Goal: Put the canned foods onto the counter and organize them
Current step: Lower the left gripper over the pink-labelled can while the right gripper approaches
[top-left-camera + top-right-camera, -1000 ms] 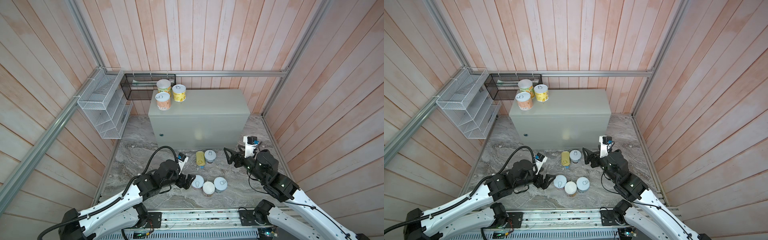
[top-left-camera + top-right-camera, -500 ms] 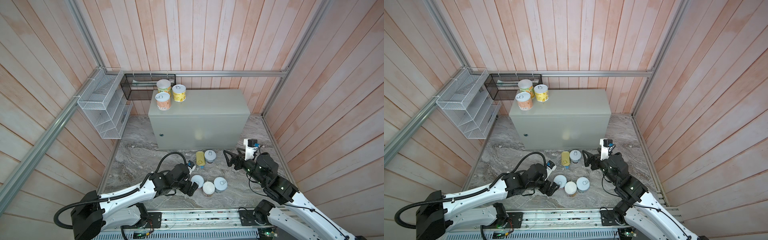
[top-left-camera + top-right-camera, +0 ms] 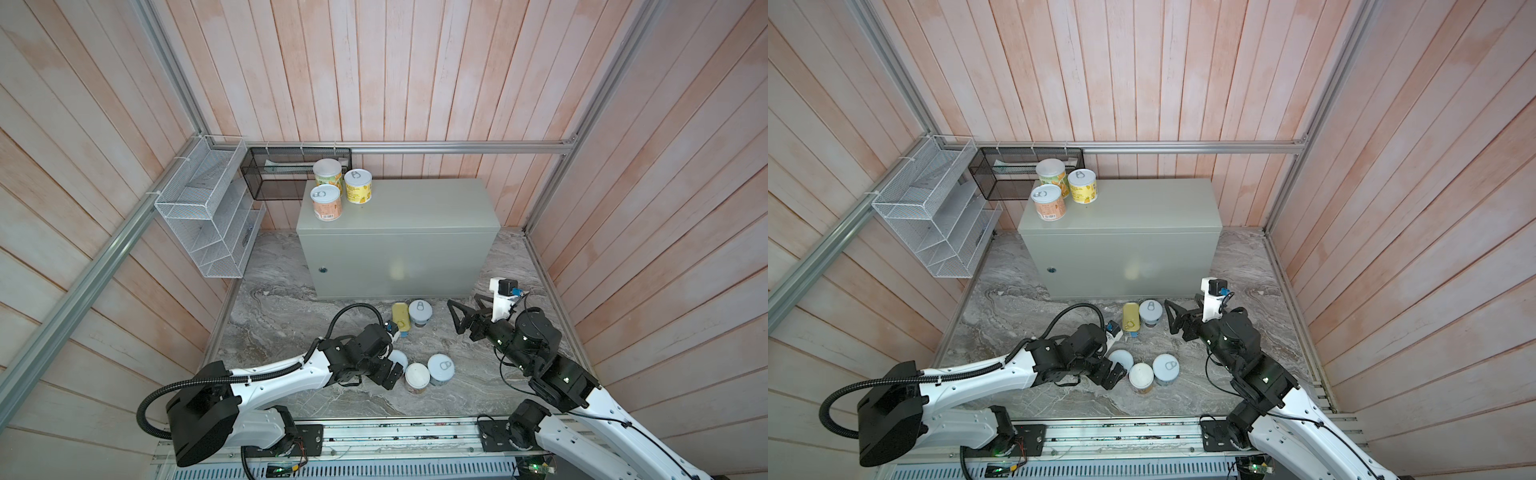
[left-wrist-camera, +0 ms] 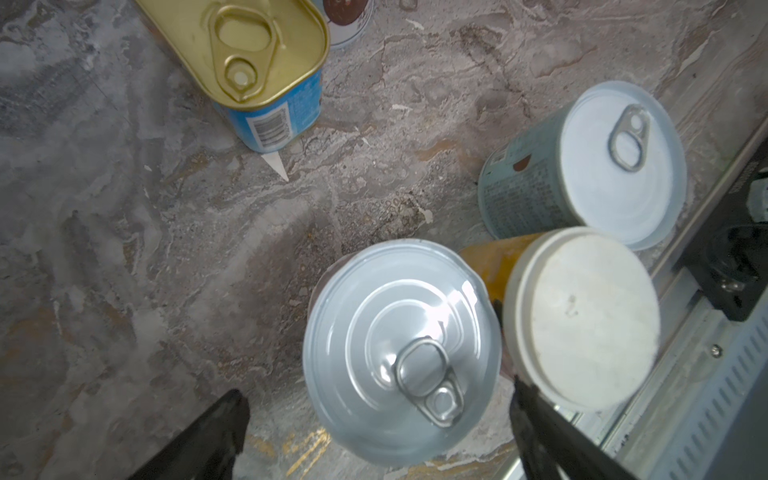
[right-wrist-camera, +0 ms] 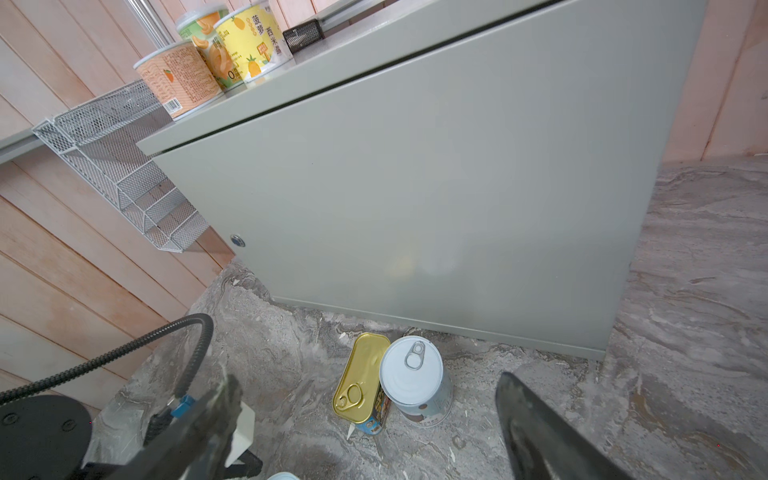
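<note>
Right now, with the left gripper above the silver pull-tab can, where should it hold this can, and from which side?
Probably the round side wall of the silver pull-tab can, from straight above: it stands upright, lid up, and the open left gripper straddles it. One finger must enter the narrow gap beside the white-lidded can, so lower with care.

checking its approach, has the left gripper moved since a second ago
Yes. The left gripper has shifted away from the counter toward the white-lidded can, and its open fingers now flank the silver-lidded can.
</note>
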